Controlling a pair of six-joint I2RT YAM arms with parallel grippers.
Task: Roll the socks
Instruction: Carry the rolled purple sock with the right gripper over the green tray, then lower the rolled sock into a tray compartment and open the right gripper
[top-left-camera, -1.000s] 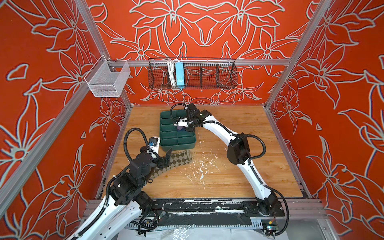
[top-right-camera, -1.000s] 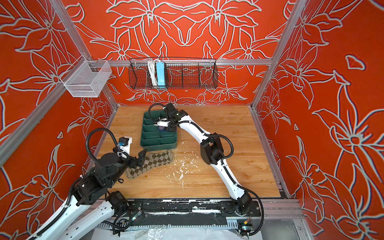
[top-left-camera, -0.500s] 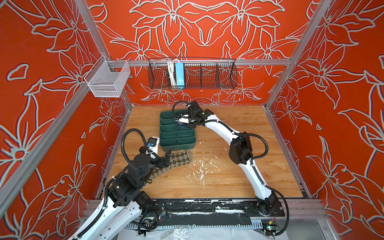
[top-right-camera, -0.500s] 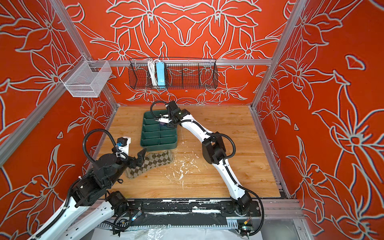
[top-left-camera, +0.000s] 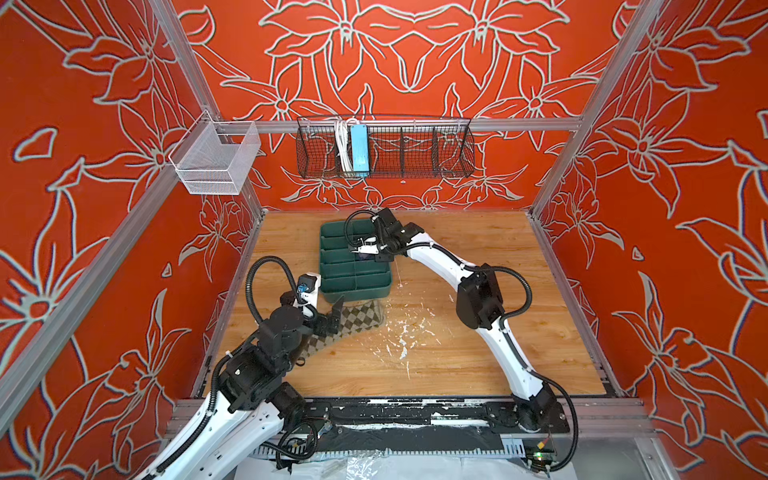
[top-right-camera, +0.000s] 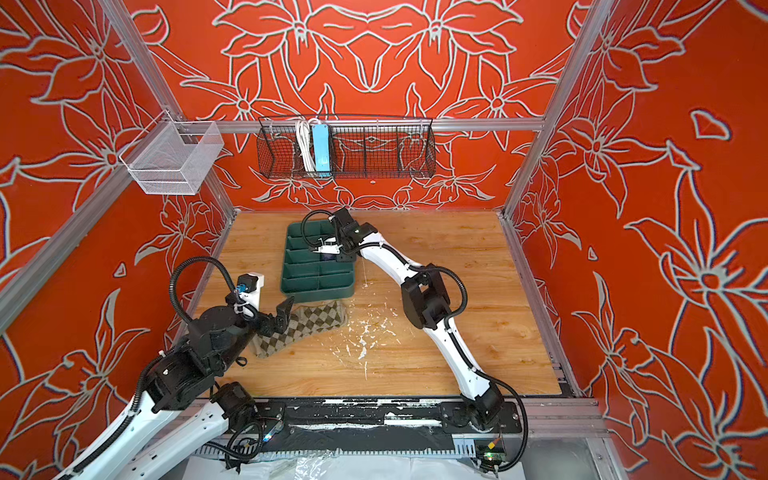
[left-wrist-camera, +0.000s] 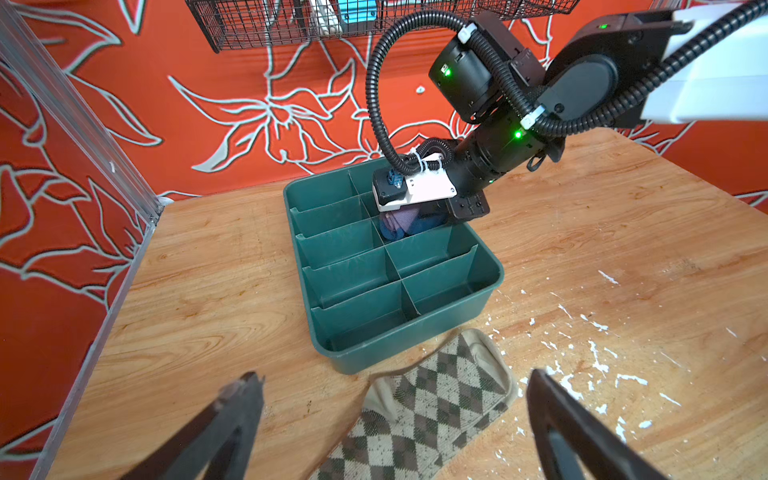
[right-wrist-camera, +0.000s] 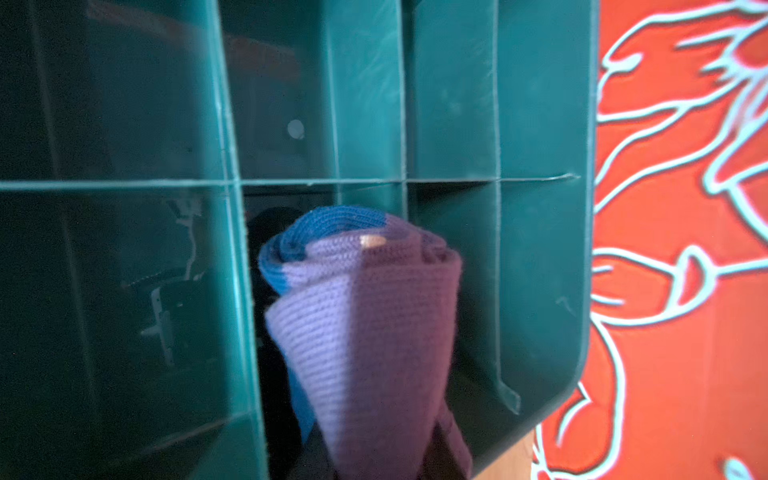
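Over the middle row of the tray (left-wrist-camera: 494, 270), in the column nearer the right arm, the purple sock (right-wrist-camera: 365, 332) hangs as a tight roll with its blue end curled at the tip. The right gripper (top-left-camera: 371, 254) pinches the roll narrowly at its other end. The roll dips down between the dividers, but whether it touches the compartment floor cannot be told. The other compartments in view hold nothing.

The argyle sock (left-wrist-camera: 436, 407) lies flat and unrolled on the table (top-left-camera: 478, 353), one end just beside the tray's near wall. The left gripper (left-wrist-camera: 392, 376) hovers above this sock with its jaws spread wide, gripping nothing; in the left wrist view one finger shows on each side of the fabric. White flecks (top-left-camera: 403, 336) dot the wood beside the argyle sock.
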